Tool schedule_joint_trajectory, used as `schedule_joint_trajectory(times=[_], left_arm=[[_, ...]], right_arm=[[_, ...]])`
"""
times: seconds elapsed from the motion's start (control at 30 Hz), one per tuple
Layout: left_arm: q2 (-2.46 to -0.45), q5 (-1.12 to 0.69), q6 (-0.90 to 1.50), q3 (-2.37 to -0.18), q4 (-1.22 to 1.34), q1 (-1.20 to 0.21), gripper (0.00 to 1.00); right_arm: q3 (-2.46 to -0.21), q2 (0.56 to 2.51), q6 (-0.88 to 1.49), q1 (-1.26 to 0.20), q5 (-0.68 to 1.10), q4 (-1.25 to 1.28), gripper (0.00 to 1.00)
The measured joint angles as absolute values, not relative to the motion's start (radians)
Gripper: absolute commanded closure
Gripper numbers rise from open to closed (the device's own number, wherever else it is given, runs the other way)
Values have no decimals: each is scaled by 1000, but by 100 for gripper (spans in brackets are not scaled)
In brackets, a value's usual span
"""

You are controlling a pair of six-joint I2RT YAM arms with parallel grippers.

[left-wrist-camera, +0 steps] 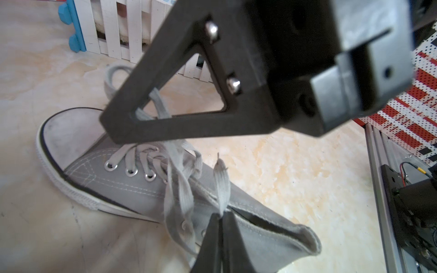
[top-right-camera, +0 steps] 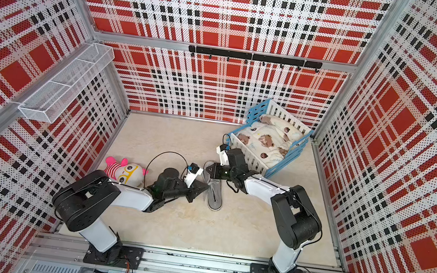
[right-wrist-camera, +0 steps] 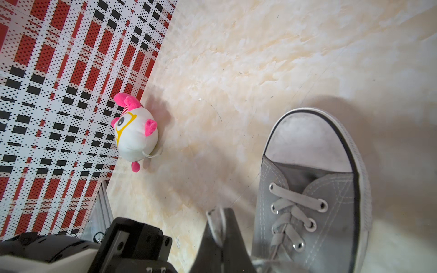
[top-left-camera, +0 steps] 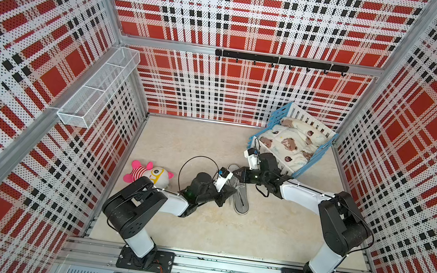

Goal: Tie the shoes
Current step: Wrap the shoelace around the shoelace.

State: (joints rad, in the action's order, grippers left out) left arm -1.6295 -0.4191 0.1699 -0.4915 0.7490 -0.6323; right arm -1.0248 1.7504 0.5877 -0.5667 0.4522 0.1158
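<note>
The left hand [left-wrist-camera: 222,215] is clenched on a lace end [left-wrist-camera: 221,179]. Its fingers are pressed together and the frayed tip stands up out of them, just above the slumped heel collar of the grey sneaker [left-wrist-camera: 113,186]. The right hand [right-wrist-camera: 221,210] is clamped too, with a lace strand [right-wrist-camera: 212,219] pinched flat between its fingers beside the eyelets. The remaining laces [left-wrist-camera: 146,156] criss-cross the eyelets, and loose lengths hang down the sneaker's side.

In both top views the sneaker [top-left-camera: 241,202] [top-right-camera: 215,199] sits on the pale marbled table [top-left-camera: 198,227], a little below the middle of the frame. It lies between the two hands and is partly hidden by them. A pink-striped plush toy [top-left-camera: 152,175] lies to its left by the wall. A blue-and-white toy crib [top-left-camera: 316,156] stands at the upper right of the table.
</note>
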Motion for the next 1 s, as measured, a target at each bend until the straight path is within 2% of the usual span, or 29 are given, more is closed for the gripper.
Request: schedule_joint_trajectory(times=[0.33,1.0], left_arm=[[-1529,-445,152,-486,725,-674,97],[-1685,-489,75,-688,669,-749,97]], right_arm=[[-1104,1769,576,-567,470,47,100],[-1185,1835,521,-566,536,-76,100]])
